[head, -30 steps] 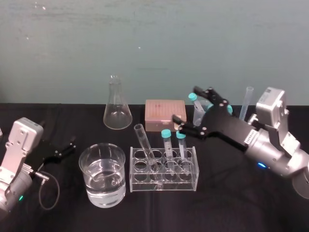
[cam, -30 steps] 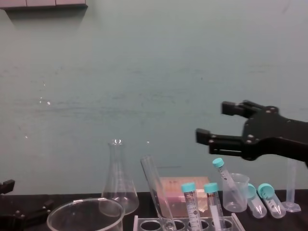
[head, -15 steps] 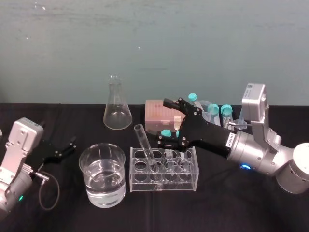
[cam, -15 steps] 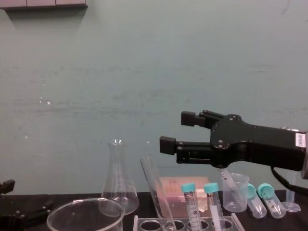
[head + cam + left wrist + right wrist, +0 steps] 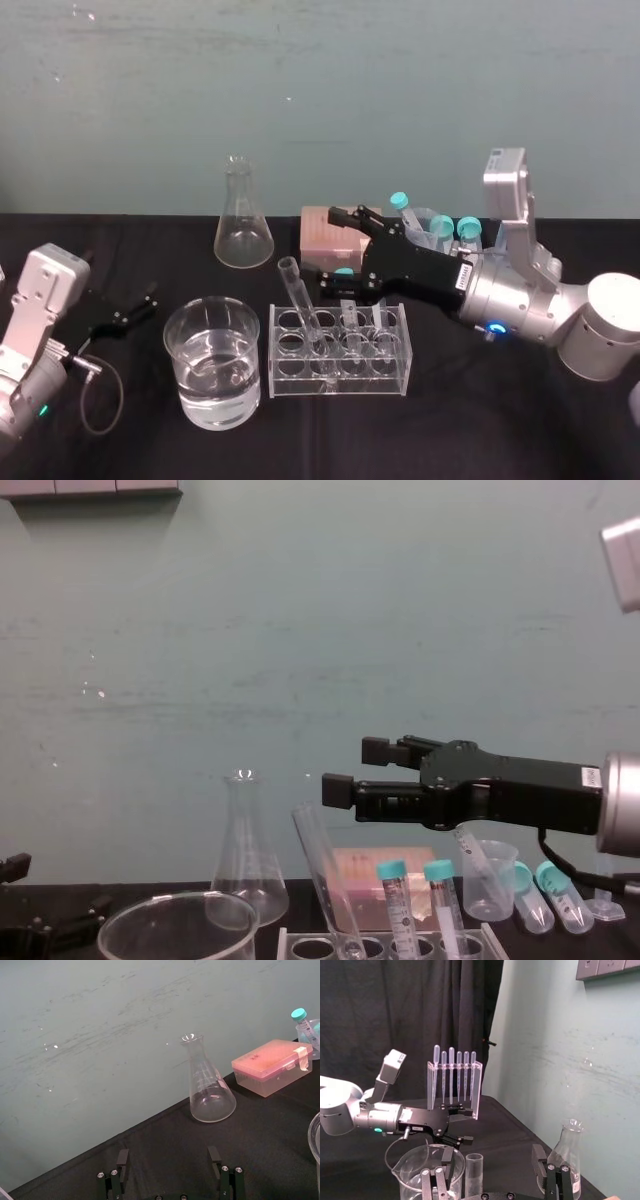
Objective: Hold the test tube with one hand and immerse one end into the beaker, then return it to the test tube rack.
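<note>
Black tabletop [image 5: 500, 420]: test tube [image 5: 300, 300] tilted in rack [image 5: 390, 380], apparently just below the spread, empty right end effector [image 5: 330, 247].

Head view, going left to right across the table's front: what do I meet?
The left hand, open and parked → beaker → test tube, leaning in the test tube rack → right hand, open, by the rack.

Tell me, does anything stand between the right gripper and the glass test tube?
Nothing visible does. The right gripper, fingers open, hovers just right of the test tube's open top, with air between. Two teal-capped tubes stand lower in the test tube rack, under the gripper; only a low grasp would meet them.
</note>
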